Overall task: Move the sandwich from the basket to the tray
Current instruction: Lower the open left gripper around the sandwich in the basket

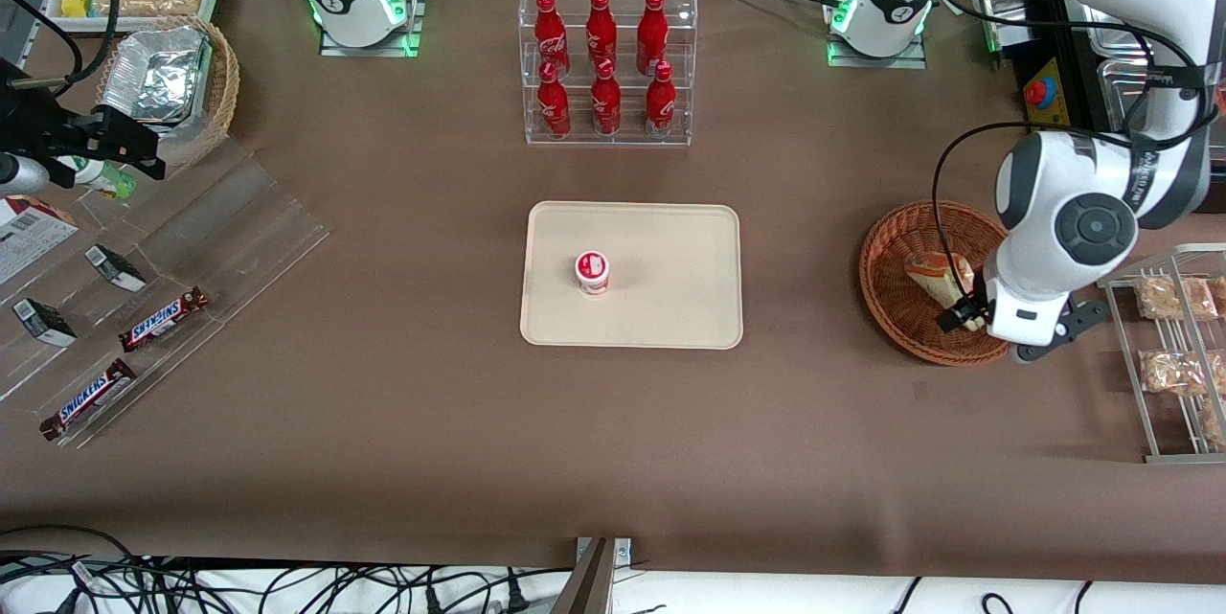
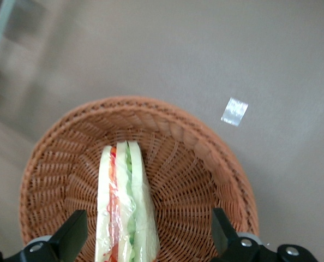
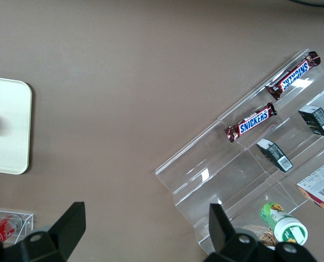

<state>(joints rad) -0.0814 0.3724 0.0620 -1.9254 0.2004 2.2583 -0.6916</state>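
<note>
while the sandwich lies in the basket, the gripper's spread fingers straddle it.

My gripper hangs open over the basket on the brown table. Also resting on it: tray, bottle rack, clear candy stand.

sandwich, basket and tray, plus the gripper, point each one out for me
sandwich [image 2: 124, 207]: left wrist view, on the wrapped filling edge.
basket [image 1: 886, 293]: front view, on its woven wall.
tray [image 1: 670, 250]: front view, on bare surface.
gripper [image 2: 148, 234]: left wrist view, midway between its open fingertips, over the basket.
</note>
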